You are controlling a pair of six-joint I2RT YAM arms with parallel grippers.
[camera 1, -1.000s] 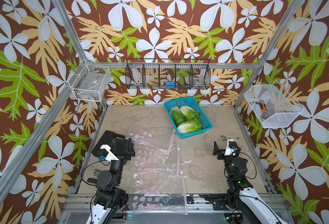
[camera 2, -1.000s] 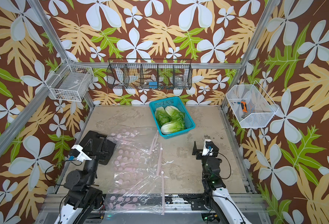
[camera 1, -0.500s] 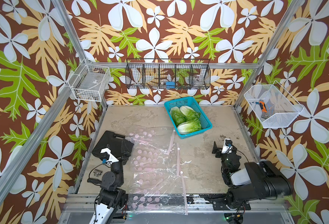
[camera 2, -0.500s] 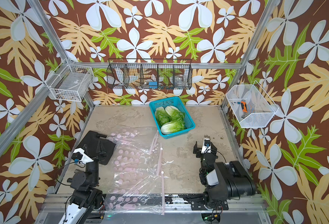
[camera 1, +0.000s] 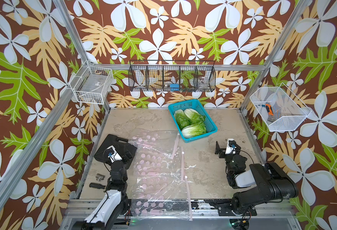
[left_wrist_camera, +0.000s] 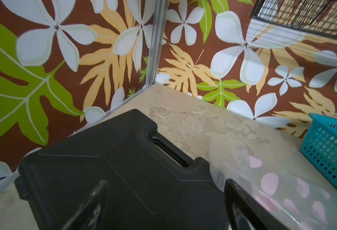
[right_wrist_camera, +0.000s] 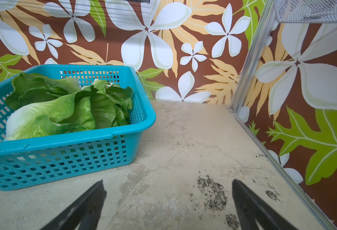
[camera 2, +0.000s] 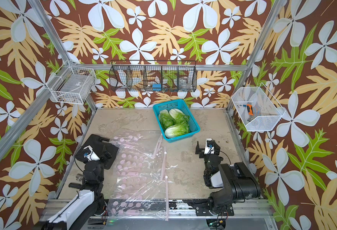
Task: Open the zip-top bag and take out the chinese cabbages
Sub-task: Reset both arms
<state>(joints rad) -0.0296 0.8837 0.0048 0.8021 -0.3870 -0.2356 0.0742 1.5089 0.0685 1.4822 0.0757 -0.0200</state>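
"While both arms sit low at the near edge, what are the claws doing?"

"The left gripper (left_wrist_camera: 163, 189) has its fingers spread wide with nothing between them, poised over a black case (left_wrist_camera: 108, 171). The right gripper (right_wrist_camera: 168, 184) is spread just as wide above bare table (right_wrist_camera: 183, 139), and it grips nothing."

"And just past them?"

"Beside the left one, a corner of the zip-top bag (camera 1: 155, 169) laps onto the case. The bag is clear with pink dots. It lies flat and crumpled across the middle of the table, and its near end hangs over the front rail (camera 1: 207, 203). Its pink zip strips lie parted on the side nearer the right arm."

"Where are the chinese cabbages?"

"All three lie out of the bag in the teal basket (camera 1: 200, 137), toward the back wall. They are packed against each other, white bases and green tops showing. The bag's far corner ends just beside the basket, and the right gripper points a little past it."
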